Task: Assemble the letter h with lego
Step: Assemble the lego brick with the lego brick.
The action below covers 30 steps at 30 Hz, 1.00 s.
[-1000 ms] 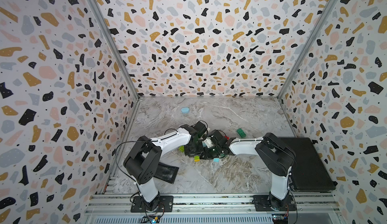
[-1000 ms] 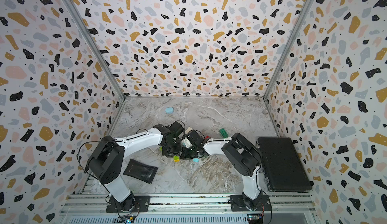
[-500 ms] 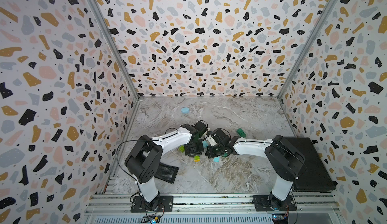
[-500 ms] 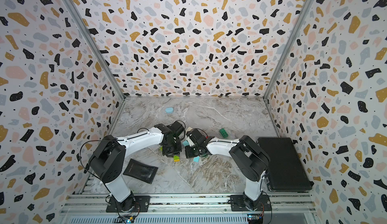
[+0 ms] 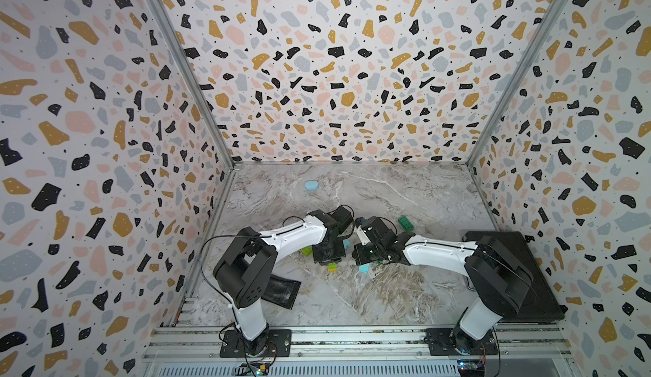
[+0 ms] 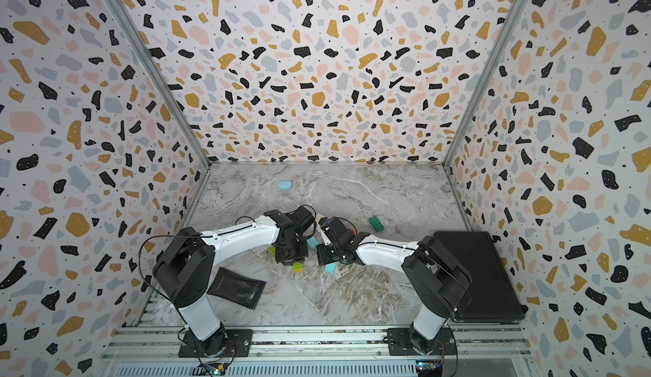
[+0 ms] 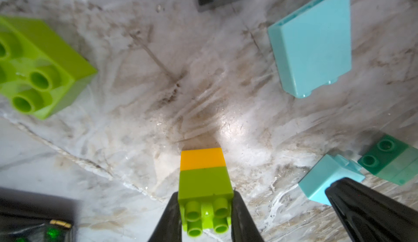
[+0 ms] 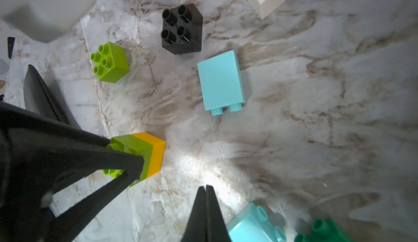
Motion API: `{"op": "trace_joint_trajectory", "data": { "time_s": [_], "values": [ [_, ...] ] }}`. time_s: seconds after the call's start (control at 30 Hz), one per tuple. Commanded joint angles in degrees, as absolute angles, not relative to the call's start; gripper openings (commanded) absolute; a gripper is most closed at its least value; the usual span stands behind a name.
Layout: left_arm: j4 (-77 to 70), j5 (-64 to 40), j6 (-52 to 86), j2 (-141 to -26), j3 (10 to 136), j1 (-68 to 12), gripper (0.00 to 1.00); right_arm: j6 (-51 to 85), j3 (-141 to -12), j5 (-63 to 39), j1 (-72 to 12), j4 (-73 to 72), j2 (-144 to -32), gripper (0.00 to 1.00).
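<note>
left end effector (image 7: 205, 209) grips the lime-and-yellow stack (image 7: 203, 173) by its lime sides, low at the table (image 7: 113, 127) centre. it should handle light, stiff and slick, so flat opposite faces are the place to pinch. right end effector (image 8: 206, 192) is pressed closed, empty, near a light blue brick (image 8: 251, 225). far right, black case (image 5: 510, 280) looks shut, contents unseen.

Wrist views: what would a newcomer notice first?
The left gripper clamped on a lime-and-yellow brick stack, midway across the marble tabletop. Close beside it, the right gripper, jaws shut on nothing. A light-blue brick, lime brick and black brick lie loose just beyond them.
</note>
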<state>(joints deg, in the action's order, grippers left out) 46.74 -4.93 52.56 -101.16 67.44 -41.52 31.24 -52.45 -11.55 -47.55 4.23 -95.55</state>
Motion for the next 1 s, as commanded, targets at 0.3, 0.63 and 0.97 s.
{"op": "trace_joint_trajectory", "data": {
  "time_s": [0.3,0.63,0.97],
  "values": [
    [41.57,-7.3,37.96,-103.61,60.95,-40.58,0.09,29.49,-47.75,-3.42,-47.13,0.61,-87.07,0.02],
    [45.88,-1.85,32.78,-102.28,64.37,-40.58,0.26,31.36,-46.26,7.09,-47.09,1.93,-84.65,0.32],
    [46.77,-1.84,34.37,-99.31,67.51,-40.58,0.52,32.05,-46.12,8.12,-46.99,1.93,-84.89,0.48]
  ]
}}
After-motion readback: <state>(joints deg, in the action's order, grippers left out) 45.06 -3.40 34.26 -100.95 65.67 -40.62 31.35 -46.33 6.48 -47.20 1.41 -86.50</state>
